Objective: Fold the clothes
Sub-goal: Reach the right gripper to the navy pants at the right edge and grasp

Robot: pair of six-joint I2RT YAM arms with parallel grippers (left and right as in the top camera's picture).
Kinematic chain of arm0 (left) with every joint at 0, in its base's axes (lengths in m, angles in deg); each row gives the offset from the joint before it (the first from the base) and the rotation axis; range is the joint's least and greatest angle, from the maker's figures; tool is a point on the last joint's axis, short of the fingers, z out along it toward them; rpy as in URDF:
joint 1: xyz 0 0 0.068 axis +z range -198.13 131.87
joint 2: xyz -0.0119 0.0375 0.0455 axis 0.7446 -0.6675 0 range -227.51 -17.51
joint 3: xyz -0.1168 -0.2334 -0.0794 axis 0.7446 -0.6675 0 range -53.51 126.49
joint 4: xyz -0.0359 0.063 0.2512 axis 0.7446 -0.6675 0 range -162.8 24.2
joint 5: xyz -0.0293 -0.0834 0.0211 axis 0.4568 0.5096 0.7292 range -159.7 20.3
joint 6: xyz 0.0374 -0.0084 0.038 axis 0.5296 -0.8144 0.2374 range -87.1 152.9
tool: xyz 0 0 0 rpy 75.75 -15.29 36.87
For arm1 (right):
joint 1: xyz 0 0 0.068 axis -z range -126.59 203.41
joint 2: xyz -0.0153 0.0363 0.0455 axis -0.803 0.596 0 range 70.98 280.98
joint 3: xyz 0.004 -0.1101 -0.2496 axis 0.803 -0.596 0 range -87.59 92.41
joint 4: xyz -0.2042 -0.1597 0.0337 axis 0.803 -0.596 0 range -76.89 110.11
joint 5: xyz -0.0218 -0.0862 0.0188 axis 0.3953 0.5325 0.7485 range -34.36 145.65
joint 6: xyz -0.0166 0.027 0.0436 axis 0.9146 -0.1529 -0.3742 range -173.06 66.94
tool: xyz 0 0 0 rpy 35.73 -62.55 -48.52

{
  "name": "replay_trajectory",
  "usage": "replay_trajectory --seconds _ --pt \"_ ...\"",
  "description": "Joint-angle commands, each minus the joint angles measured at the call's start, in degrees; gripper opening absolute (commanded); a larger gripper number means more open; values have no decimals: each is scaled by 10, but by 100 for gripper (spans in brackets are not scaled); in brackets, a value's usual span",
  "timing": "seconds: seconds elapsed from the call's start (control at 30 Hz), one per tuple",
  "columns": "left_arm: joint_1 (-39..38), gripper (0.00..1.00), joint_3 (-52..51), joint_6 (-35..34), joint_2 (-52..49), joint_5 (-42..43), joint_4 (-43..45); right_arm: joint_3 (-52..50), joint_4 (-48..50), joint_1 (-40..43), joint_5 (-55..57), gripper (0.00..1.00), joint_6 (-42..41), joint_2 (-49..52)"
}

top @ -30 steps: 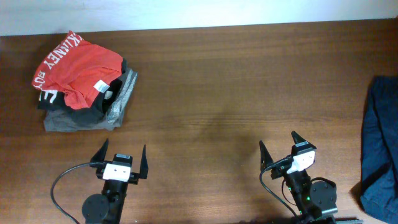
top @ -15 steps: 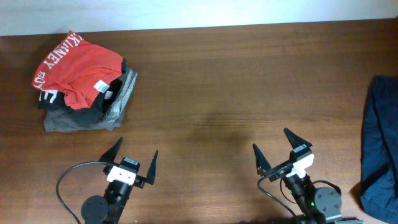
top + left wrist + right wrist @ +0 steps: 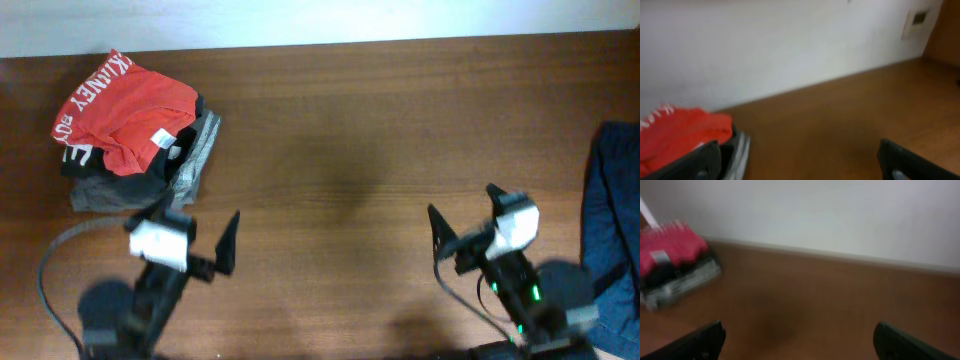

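Nearest the robot, the left gripper (image 3: pixel 195 232) hung just on the near side of the folded pile (image 3: pixel 135 135). Its jaws were spread wide with nothing between them, and in its own wrist view mostly bare table (image 3: pixel 830 125) lay between the two dark fingers (image 3: pixel 695 162). The right gripper (image 3: pixel 468 218) was well apart from the pile, far off to its right. It too was wide open and empty.

Further right of the pile, at the opposite edge of the table, lay the dark blue garment (image 3: pixel 612 230). It was rumpled and partly out of the overhead view. The pile itself sat towards the back, a red piece (image 3: pixel 125 100) on top of black and grey ones. It looked finished.

The step in hand was most likely fetching the blue garment. To do that well, the right arm should take it by an edge or corner, not a bunched handful. It should be drawn onto the bare wood right of the pile, clear of the stack, and spread flat before any fold. The left arm should then take a matching corner.
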Motion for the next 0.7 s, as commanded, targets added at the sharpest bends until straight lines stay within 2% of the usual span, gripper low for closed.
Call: replay_trajectory --seconds 0.0,0.17,0.27,0.37,0.43,0.5,0.57,0.67 --pt "4 99 105 -5 -137 -1 -65 76 -47 2 -5 99 -10 122" --pt "3 99 299 37 -343 0 -235 207 -155 2 -228 99 -10 290" --pt "4 99 405 54 -432 0 -312 269 -193 2 -276 99 -10 368" --pt "4 99 482 48 -488 33 -370 316 -200 13 -249 99 -14 424" --pt "4 99 516 48 -512 58 -394 344 -210 34 -185 99 -47 456" --pt "4 99 527 46 -520 65 -395 385 -243 82 -100 99 -95 496" --pt "4 99 527 46 -519 65 -388 413 -264 128 -68 99 -123 523" --pt "4 99 527 46 -519 65 -381 444 -259 206 -93 99 -132 556"
